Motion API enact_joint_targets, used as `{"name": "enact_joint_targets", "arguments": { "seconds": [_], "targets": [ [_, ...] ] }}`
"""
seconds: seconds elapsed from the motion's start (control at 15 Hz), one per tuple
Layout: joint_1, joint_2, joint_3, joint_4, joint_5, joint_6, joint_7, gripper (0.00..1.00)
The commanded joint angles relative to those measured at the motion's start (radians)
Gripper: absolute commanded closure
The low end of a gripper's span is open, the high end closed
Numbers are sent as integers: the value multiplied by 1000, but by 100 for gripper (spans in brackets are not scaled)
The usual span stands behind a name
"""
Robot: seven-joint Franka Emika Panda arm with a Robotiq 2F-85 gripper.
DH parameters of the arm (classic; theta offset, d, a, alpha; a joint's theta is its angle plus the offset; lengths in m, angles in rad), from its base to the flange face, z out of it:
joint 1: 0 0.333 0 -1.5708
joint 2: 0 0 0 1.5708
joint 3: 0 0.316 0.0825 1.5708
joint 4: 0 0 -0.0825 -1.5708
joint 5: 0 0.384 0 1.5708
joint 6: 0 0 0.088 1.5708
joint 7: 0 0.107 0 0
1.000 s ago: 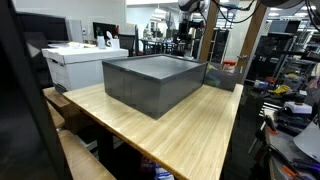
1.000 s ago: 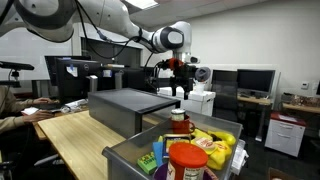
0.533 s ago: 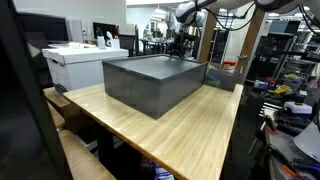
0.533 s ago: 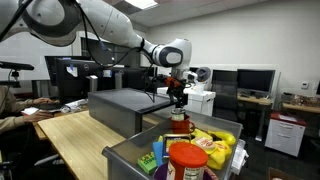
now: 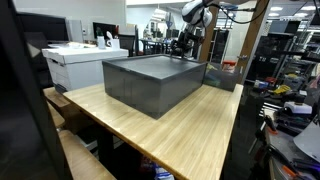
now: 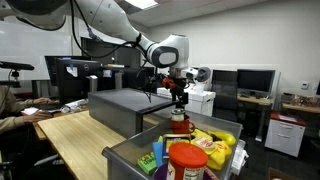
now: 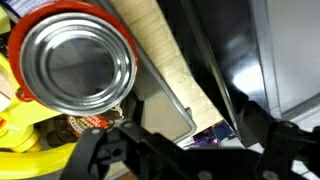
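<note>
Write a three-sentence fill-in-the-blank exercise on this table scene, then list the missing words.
1. The gripper hangs above the bin of groceries with its jaws ____.
2. In the wrist view, the can with the shiny metal top stands in a mug coloured ____.
3. The big dark box stands on a table whose top is made of ____.

Missing words: open; red; wood.

The can [image 7: 78,62] — shiny metal top, inside an orange-red mug — stands upright in the grey bin [image 6: 124,163] among yellow things.
</note>
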Motion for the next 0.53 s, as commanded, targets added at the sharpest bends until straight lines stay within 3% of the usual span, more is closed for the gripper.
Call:
{"name": "enact_joint_targets", "arguments": {
  "seconds": [0.0, 0.47],
  "targets": [
    [-13, -161, 7, -210, 23, 51, -27, 0],
    [-3, -292, -28, -327, 6, 45, -12, 0]
  ]
}}
